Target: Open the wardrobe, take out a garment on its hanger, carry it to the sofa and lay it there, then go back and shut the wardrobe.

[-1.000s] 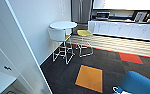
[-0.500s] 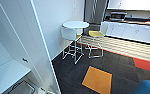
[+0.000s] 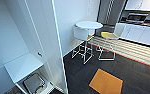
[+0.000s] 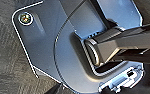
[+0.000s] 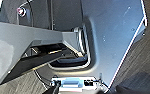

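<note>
Wardrobe [image 3: 44,37] stands at the head view's left, a tall white panel with a bright vertical edge and a small fitting low on it, a white shelf [image 3: 22,66] beside its foot. Beyond it, on dark carpet [image 3: 131,67] with an orange tile [image 3: 106,82], a round white tabletop [image 3: 89,24] stands with two stools [image 3: 82,35] close against it. White cabinets [image 3: 141,33] line the far wall. Both pincers are open.
</note>
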Robot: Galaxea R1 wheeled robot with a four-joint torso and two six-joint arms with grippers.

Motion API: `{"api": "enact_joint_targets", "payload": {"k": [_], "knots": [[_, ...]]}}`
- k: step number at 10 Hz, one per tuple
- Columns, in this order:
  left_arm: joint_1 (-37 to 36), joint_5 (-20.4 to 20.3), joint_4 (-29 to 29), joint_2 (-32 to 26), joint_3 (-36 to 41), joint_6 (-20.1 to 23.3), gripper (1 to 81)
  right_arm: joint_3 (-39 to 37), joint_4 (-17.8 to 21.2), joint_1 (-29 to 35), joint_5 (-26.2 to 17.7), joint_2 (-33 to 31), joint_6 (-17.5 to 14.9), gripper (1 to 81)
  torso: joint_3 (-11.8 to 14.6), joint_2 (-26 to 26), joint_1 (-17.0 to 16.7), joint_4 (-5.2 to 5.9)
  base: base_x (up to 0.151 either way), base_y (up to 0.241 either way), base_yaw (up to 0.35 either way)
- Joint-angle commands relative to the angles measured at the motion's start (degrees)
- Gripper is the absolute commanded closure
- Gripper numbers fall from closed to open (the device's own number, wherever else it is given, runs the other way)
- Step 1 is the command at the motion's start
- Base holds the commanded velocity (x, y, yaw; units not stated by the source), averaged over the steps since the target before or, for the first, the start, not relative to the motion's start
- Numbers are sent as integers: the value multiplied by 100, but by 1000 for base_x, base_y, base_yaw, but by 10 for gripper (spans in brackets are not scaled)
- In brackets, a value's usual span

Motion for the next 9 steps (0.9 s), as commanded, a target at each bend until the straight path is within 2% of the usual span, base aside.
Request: {"api": "enact_joint_targets", "payload": {"k": [1, 9], "knots": [[-108, 255, 85, 8, -1, 31, 10, 52, -60, 33, -343, 71, -14, 10, 0, 0, 5, 0, 0, 0, 342], [-99, 264, 95, 26, 8, 75, 10, 43, -60, 24, -343, 80, -14, 10, 2, -2, 5, 0, 0, 0, 342]]}}
